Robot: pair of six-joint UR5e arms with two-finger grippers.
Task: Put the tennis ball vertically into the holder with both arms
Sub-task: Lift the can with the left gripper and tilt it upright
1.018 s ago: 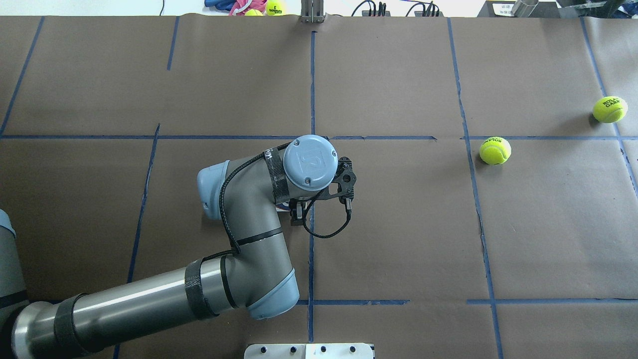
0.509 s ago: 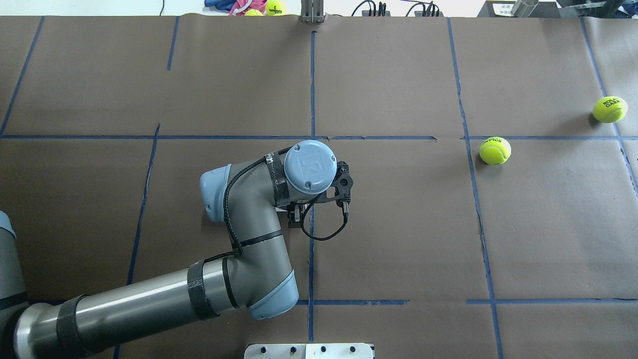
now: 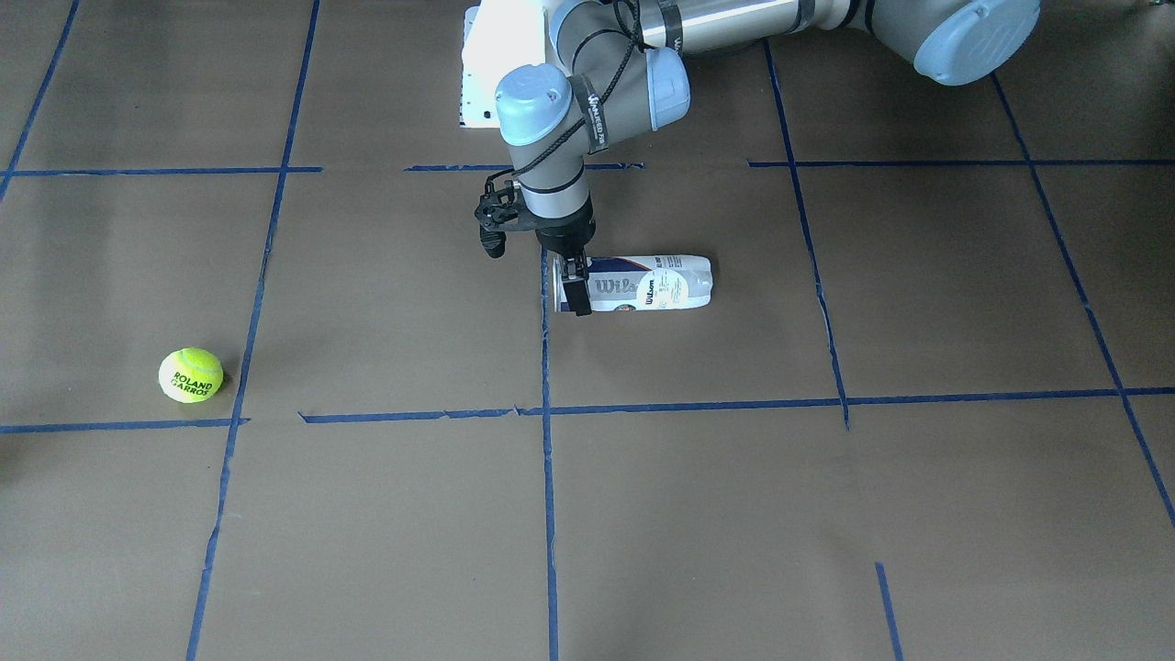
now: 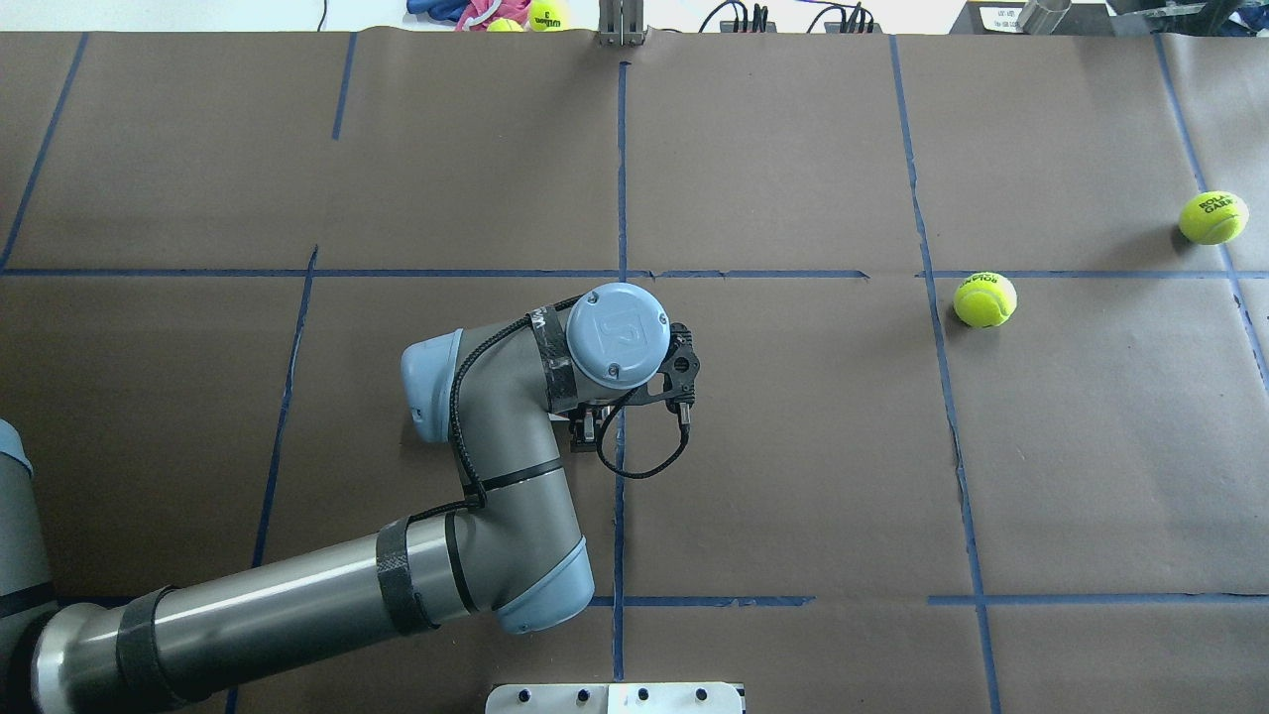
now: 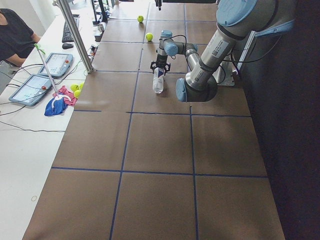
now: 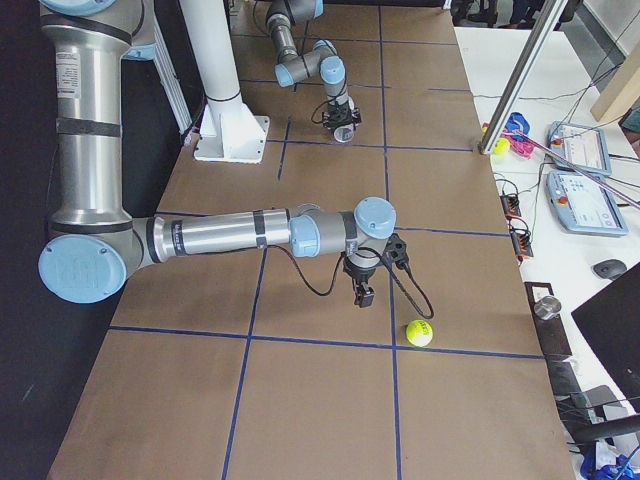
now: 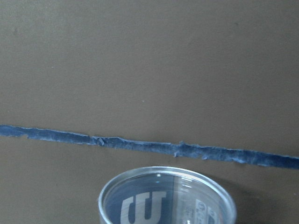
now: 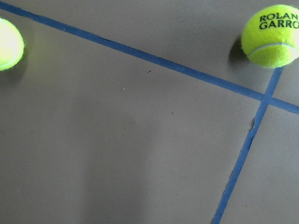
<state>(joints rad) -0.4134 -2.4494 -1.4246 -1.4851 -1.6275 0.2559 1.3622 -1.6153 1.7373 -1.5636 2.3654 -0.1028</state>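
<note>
The holder point(image 3: 656, 283), a clear Wilson can, lies on its side at the table's middle. My left gripper point(image 3: 573, 283) points straight down and straddles the can's open end, one finger point(image 3: 576, 294) in front of it, jaws open. In the overhead view the left gripper point(image 4: 590, 431) and arm hide the can. The left wrist view looks into the can's open mouth point(image 7: 140, 205). The ROLAND GARROS tennis ball point(image 4: 1211, 217) rests far right, also in the right wrist view point(image 8: 273, 37). My right gripper point(image 6: 362, 295) shows only in the exterior right view, near that ball point(image 6: 420, 332); it is open.
A second yellow-green ball point(image 4: 984, 299) lies left of the first and shows at the right wrist view's edge point(image 8: 7, 44). The white robot base plate point(image 4: 615, 697) is at the near edge. Spare balls and cloth point(image 4: 496, 12) lie beyond the far edge.
My left wrist has sunk a little lower over the can and shifted slightly toward the robot. Both balls have stayed put.
</note>
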